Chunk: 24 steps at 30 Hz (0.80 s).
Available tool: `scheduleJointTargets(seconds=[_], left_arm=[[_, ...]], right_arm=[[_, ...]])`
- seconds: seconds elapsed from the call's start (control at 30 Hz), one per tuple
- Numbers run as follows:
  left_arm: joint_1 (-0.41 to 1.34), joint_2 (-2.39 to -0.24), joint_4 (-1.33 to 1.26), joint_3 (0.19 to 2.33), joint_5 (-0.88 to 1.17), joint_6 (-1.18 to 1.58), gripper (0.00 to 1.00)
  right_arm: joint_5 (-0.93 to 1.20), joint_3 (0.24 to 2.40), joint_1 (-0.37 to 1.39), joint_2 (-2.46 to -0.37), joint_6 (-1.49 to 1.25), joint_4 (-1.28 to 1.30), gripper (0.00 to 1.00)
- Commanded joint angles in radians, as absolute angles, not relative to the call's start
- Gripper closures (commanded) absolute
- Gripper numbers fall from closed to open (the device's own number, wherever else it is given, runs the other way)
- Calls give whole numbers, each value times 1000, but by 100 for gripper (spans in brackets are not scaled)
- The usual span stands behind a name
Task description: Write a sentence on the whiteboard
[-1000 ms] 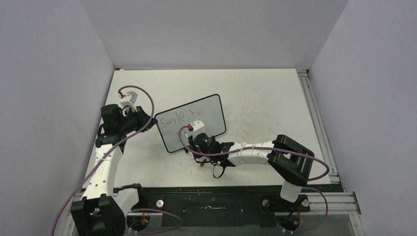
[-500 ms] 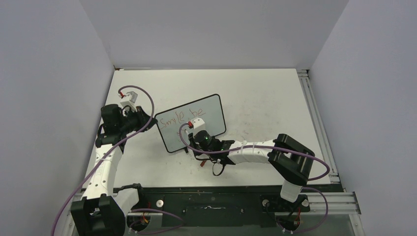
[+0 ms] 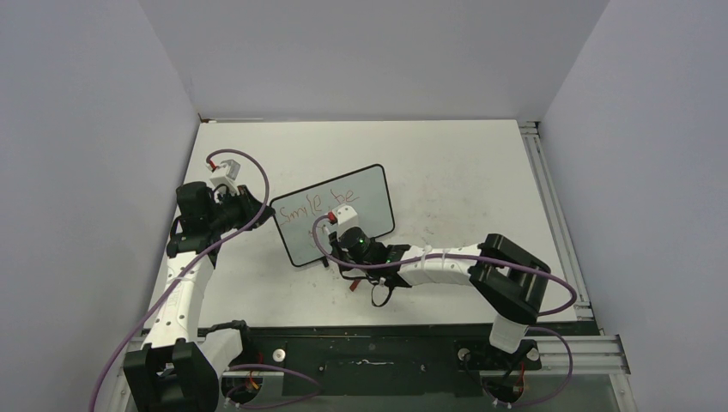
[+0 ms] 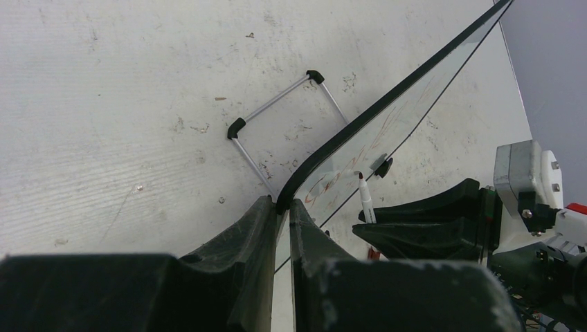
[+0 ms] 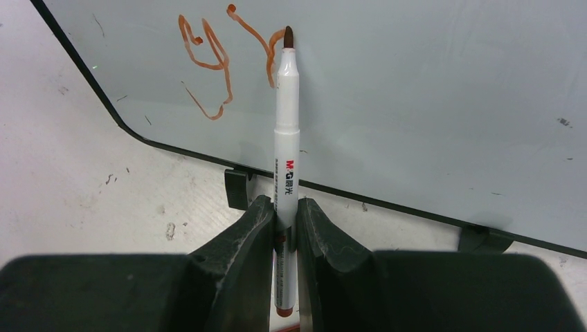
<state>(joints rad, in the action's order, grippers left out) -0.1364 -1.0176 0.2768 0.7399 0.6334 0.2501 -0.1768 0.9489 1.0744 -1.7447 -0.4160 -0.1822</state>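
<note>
- Two grippers meet at one whiteboard (image 3: 339,210), which stands leaning back on the white table (image 3: 464,172), a little left of the middle, with its face turned toward the arm bases.
- The left gripper (image 4: 284,205) is closed on the board's left corner, with the thin black frame pinched between its two black fingers.
- The right gripper (image 5: 282,207) is clamped on a white marker (image 5: 286,131), gripping the lower barrel so the pen points up at the board's face.
- The marker's dark tip touches the glossy surface at the end of a red stroke.
- The sentence (image 3: 322,203) is thin red handwriting. From overhead the top line reads "Smile, be". In the right wrist view the lower line shows a "g" and part of a next letter.
- Two small black feet (image 5: 239,188) sit under the bottom edge, on the table.
- Behind the board, a wire stand (image 4: 277,104) with black corner caps reaches down to the table.
</note>
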Motion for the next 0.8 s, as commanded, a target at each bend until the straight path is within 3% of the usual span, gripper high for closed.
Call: scheduleJointTargets(seconds=[0.0, 0.77], left_arm=[[-119, -1021, 294, 755, 655, 244, 91], [-118, -1020, 296, 755, 651, 244, 91]], right_arm=[[-226, 940, 1105, -1658, -358, -245, 95], [-237, 909, 1070, -1691, -394, -219, 95]])
